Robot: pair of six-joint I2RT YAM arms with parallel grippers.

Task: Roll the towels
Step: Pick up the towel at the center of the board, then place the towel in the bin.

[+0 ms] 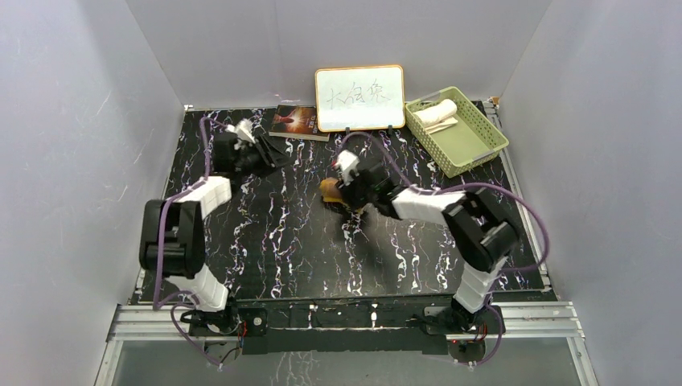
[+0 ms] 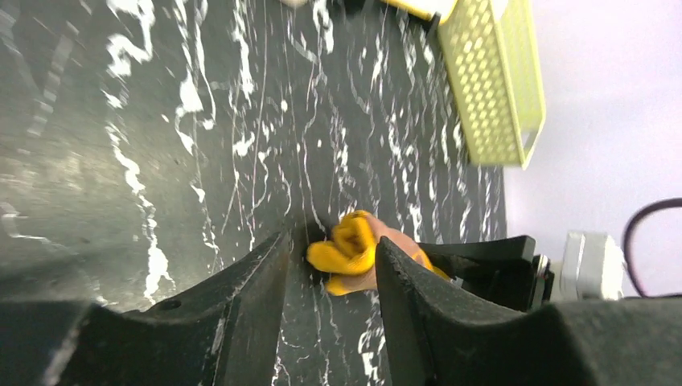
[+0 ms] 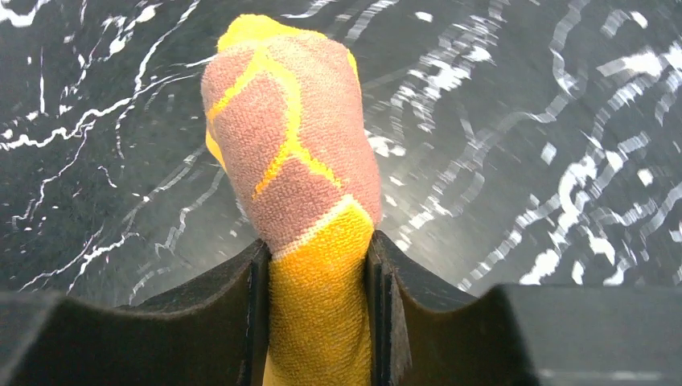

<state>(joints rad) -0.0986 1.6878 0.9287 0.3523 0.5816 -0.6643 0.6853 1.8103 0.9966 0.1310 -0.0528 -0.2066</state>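
At the middle of the black white-veined tabletop (image 1: 273, 241), top view: the right gripper (image 1: 344, 193) sits over the small orange-yellow cloth towel (image 1: 328, 190), which shows as a bunched lump at its 9 o'clock side. The left gripper (image 1: 269, 154) hangs apart, at about 10 o'clock from that towel, near the dark-covered book (image 1: 294, 121). The long cream-white towel (image 1: 435, 112) looks rolled and lies in the pale green plastic basket (image 1: 470, 145) at the table's 2 o'clock corner, well apart from both arms.

Left wrist view: fingers spread with nothing between them. The orange-yellow cloth towel is seen beyond the gap, held in the right gripper.

Right wrist view: fingers pinched on the towel's near end. The bundle's long axis runs from the jaws toward 12 o'clock, in line with the fingers. The far end is folded over, with a pinkish patch facing out.

Judgement: the right arm has the towel. The free end points away from it, toward the left arm's side, so any tightening or hand-off works along that axis.
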